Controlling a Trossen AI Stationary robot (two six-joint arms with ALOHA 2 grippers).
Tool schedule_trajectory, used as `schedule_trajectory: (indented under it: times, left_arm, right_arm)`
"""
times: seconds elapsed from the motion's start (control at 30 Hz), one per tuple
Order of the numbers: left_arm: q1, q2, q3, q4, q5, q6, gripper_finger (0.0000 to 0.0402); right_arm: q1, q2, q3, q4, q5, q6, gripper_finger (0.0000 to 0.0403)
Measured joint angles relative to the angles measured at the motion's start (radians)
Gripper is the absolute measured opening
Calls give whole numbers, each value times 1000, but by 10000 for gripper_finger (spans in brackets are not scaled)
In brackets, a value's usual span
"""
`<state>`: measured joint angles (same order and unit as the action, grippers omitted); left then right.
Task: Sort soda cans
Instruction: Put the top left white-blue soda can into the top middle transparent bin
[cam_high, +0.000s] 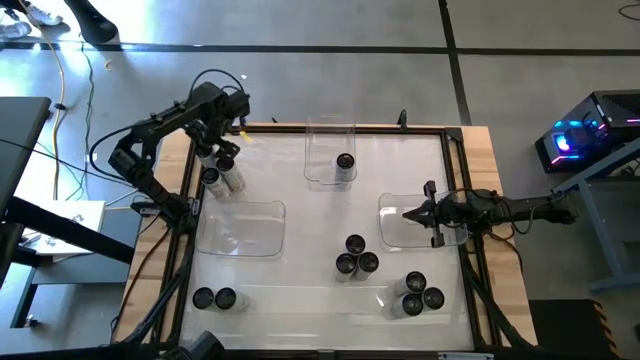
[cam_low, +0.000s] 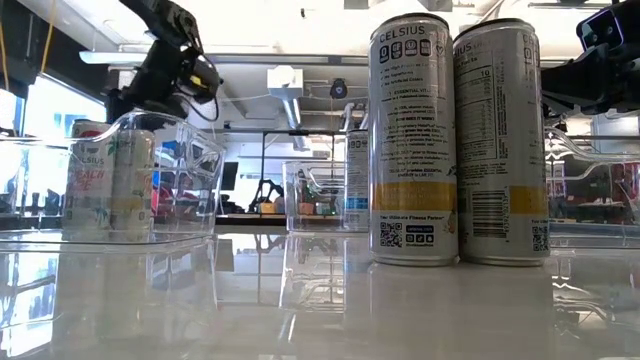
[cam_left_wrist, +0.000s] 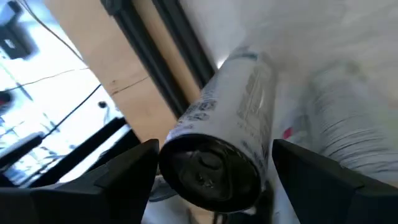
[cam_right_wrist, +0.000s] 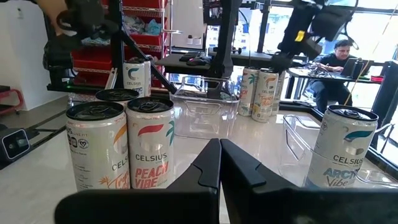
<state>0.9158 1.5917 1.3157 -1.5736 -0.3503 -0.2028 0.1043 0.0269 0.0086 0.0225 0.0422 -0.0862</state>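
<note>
Several soda cans stand upright on the white table: one (cam_high: 345, 162) in the far clear tray, a cluster of three (cam_high: 355, 258) mid-table, three more (cam_high: 418, 295) near-right, two (cam_high: 214, 298) near-left, and a cluster of three by the left edge. My left gripper (cam_high: 216, 152) is open above that cluster. In the left wrist view its fingers stand on either side of one can's dark top (cam_left_wrist: 211, 171), and the can's base rests on the table. My right gripper (cam_high: 410, 212) is shut, level, over the right tray (cam_high: 392, 236), pointing toward the table's left. My left gripper comes from above, with one finger (cam_left_wrist: 124, 171) at the edge of the can's top rim (cam_left_wrist: 165, 163). The other finger (cam_left_wrist: 311, 177) is a narrow gap away. I cannot tell whether it touches the can.
A clear tray (cam_high: 240, 228) lies just near-side of the left cluster of cans. The black frame rail (cam_left_wrist: 180, 43) and wooden border run close beside the can. Two cans (cam_low: 415, 140) loom near the low camera. A person (cam_right_wrist: 339, 53) sits beyond the table.
</note>
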Motion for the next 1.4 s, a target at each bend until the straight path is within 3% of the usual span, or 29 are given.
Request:
schedule_trajectory:
  times: [0.33,0.7,0.87,1.23,1.4]
  left_arm:
    - [-15,-1,-28,1,-23,15,307]
    - [-15,-2,-28,-1,-13,44,251]
    - [-14,0,-17,2,-14,74,247]
    - [-21,16,237,26,-10,174,243]
    - [-64,54,339,81,95,197,243]
  right_arm:
    - [0,0,0,0,0,0,0]
    - [0,0,0,0,0,0,0]
    - [0,0,0,0,0,0,0]
    - [0,0,0,0,0,0,0]
    - [0,0,0,0,0,0,0]
